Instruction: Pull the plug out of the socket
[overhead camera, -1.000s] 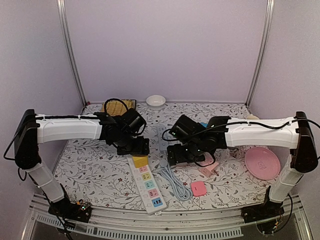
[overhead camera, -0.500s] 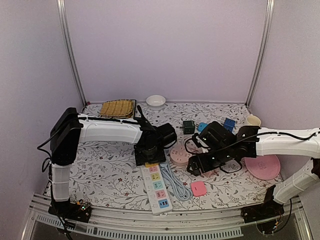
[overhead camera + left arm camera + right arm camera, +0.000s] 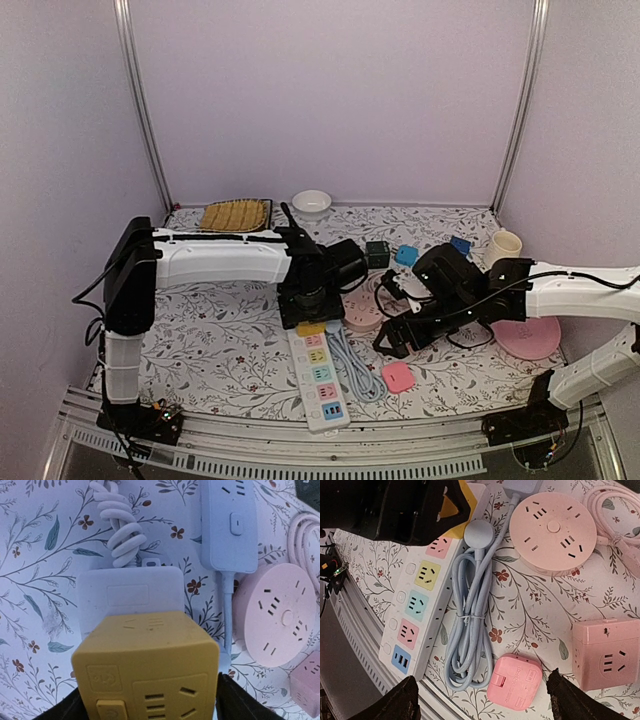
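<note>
left wrist view: the left gripper point(image 3: 147, 707) has its two fingers open on either side of the yellow cube plug point(image 3: 145, 660), which sits on the far end of the white power strip point(image 3: 322, 385), near the round pink socket point(image 3: 277, 615). the right gripper point(image 3: 482, 700) hangs wide open and empty above the pink square beside the coiled grey cable point(image 3: 470, 625).

A white bowl point(image 3: 312, 201) sat at twelve o'clock on the floral table point(image 3: 200, 340), a pink plate point(image 3: 530, 338) at three, a woven mat point(image 3: 236, 215) at eleven.
</note>
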### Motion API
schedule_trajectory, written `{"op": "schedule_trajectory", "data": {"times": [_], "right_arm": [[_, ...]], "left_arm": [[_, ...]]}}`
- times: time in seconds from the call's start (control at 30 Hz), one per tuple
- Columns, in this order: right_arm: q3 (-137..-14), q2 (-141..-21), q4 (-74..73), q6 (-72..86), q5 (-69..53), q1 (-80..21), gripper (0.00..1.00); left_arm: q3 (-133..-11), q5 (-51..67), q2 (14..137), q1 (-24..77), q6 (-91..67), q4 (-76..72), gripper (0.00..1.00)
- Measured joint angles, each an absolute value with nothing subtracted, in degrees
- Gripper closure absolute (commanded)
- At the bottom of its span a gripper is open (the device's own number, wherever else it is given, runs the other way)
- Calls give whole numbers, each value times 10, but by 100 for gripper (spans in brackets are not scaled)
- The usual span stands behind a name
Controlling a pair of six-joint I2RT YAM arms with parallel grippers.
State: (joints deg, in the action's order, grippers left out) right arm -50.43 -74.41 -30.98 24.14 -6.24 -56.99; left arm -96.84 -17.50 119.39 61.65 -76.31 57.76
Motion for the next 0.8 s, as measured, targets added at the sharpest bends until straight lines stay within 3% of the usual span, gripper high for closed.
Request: {"op": "schedule_trajectory", "data": {"times": [0.57, 0.73, 0.8], "right_arm": [[-490, -728, -289, 216, -107, -548, 10], [-490, -738, -271, 216, -133, -547, 14], [-490, -755, -259, 217, -152, -546, 20]], "left_arm": [[-978, -177, 1200, 610, -754, 604, 29], [-976, -171, 1200, 607, -733, 595, 50], [-976, -170, 1200, 607, -724, 591, 58]]}}
